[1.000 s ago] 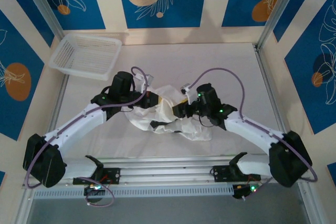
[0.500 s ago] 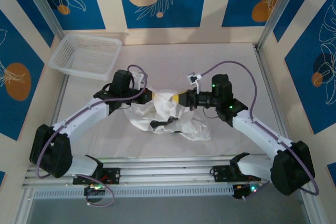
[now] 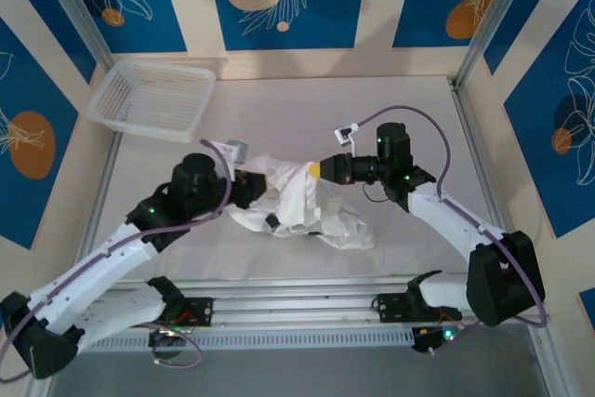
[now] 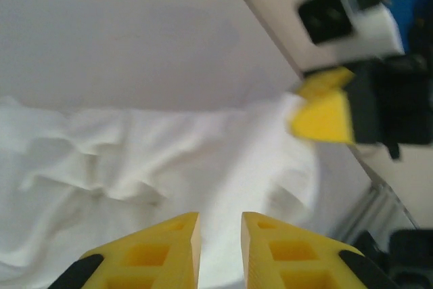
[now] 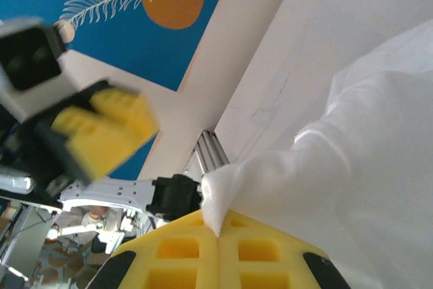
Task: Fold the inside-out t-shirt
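White cotton t-shirt bunched between both grippers. Right gripper clamped on cloth fold at its tips. Left gripper jaws slightly apart, cloth just ahead, nothing visibly pinched. Left should bite edge fully, then pull apart evenly.

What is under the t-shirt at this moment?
The white table lies beneath the crumpled t-shirt, and the right gripper pinches one raised edge. Whatever sits under its bunched folds is covered.
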### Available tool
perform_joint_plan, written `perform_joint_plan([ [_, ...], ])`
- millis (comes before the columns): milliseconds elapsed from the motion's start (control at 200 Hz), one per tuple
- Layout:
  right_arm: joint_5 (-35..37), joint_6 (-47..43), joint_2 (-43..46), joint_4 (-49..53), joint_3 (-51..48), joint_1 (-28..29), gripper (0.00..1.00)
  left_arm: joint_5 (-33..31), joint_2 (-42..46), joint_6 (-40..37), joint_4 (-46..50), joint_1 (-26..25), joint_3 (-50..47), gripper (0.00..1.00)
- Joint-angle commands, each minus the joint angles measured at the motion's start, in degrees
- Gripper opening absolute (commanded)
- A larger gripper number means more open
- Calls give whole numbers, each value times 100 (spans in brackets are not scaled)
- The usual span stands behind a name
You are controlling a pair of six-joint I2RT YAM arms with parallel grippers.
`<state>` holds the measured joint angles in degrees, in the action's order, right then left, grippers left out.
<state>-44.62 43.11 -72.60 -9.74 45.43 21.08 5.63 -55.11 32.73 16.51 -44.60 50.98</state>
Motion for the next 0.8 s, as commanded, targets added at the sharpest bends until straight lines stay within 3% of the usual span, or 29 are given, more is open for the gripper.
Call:
perform_joint_plan([
  [0, 133, 178, -65, 172, 177, -43, 0, -1158, -895, 295, 706, -698, 640, 35],
  [135, 102, 198, -6, 215, 220, -34, 0, -1249, -1727, 128, 336, -829, 794, 77],
  [240, 119, 110, 59, 399, 247, -25, 0, -909, -2203, -118, -175, -827, 905, 83],
  [310, 120, 104, 91, 422, 238, -25, 0, -1138, -2496, -184, -116, -812, 1005, 82],
  [470, 100, 162, 200, 426, 170, -42, 0, -1579, -2618, -65, -172, -499, 734, 66],
  [640, 297, 111, 205, 1007, 190, -330, 0, -1340, -2378, -226, -112, -187, 552, 36],
  [670, 358, 77, 157, 1216, 223, -440, 0, -1109, -2275, -276, -183, -126, 488, 23],
  [705, 393, -9, 80, 1499, 269, -555, 0, -668, -2157, -323, -374, -26, 383, 1],
  [740, 394, -157, -53, 1814, 327, -675, 0, -32, -2044, -325, -669, 135, 255, 0],
  [795, 386, -479, -315, 2275, 444, -872, 1, 1598, -1986, -54, -1479, 474, 27, 0],
])
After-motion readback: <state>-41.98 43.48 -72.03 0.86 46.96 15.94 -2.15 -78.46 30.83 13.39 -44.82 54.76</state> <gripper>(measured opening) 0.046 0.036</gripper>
